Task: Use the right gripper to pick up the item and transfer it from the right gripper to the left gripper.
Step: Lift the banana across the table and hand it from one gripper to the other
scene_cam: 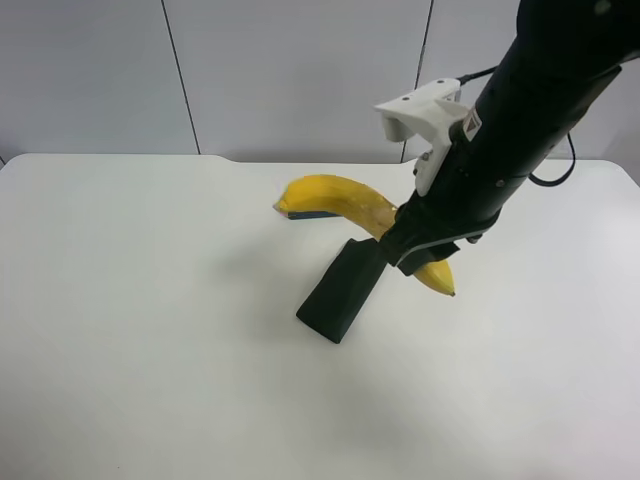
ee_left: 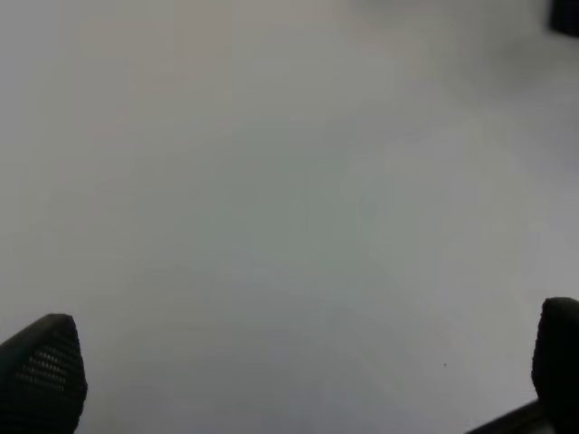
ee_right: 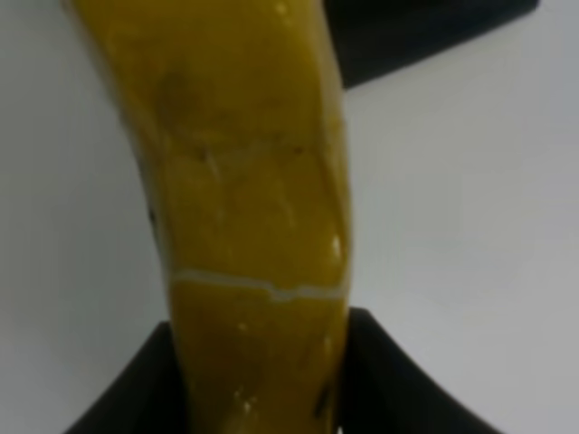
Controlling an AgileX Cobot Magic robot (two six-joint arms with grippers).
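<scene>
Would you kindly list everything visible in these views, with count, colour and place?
table: one, white, under everything
banana: one, yellow, gripped in the right pincer, above the wedge
wedge: one, dark green-black, lying on the table
small block: one, blue edge showing, mostly hidden by the banana's end
bracket: one, white, above the right pincer
right pincer: one, black, shut on the banana
left pincer: one, black, open over the table
</scene>
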